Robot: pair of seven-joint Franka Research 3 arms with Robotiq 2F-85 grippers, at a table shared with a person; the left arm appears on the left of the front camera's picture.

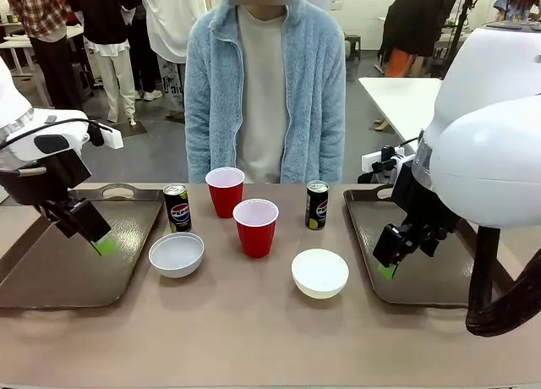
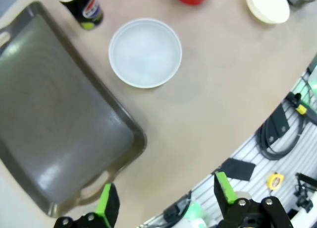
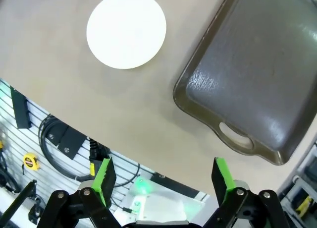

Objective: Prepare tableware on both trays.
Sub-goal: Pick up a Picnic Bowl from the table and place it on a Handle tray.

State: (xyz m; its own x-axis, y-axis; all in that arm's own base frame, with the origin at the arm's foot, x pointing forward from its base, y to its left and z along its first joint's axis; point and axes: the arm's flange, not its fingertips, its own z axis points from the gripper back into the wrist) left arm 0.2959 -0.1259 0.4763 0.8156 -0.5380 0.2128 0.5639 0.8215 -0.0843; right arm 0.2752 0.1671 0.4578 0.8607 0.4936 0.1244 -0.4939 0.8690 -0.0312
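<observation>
- The left gripper (image 1: 100, 241) hangs with its jaws spread wide and nothing between them, well to the left of the nearer red cup (image 1: 255, 227), high over the left tray (image 1: 51, 279).
- The right gripper (image 1: 389, 266) is just as wide and empty, well to the right of that cup, high over the right tray (image 1: 439, 271).
- None of the tableware is on a tray yet; it all stands on the tabletop (image 1: 254, 338) around that cup.
- The far red cup (image 1: 225, 191) is just behind it to the left, and the Pepsi can (image 1: 177, 207) is farther left.
- The left bowl (image 1: 176, 254) is to its left and nearer the robot, and the right bowl (image 1: 319, 272) is to its right and nearer the robot.
- The second can (image 1: 317, 205) is to its right and a little behind.
- Likely trouble: the two cups stand close, so a finger closing on one could knock over the other.
- The slim cans would probably topple if brushed from the side.
- The bowls offer just a thin rim to pinch and could slip.
- The left bowl sits near the left tray's raised rim, which a descending finger might catch.
- Open room lies on the robot's side of that cup and across both tray floors.
- A person (image 1: 265, 84) stands at the tabletop's far edge behind the cup, so there is less room to reach there.
</observation>
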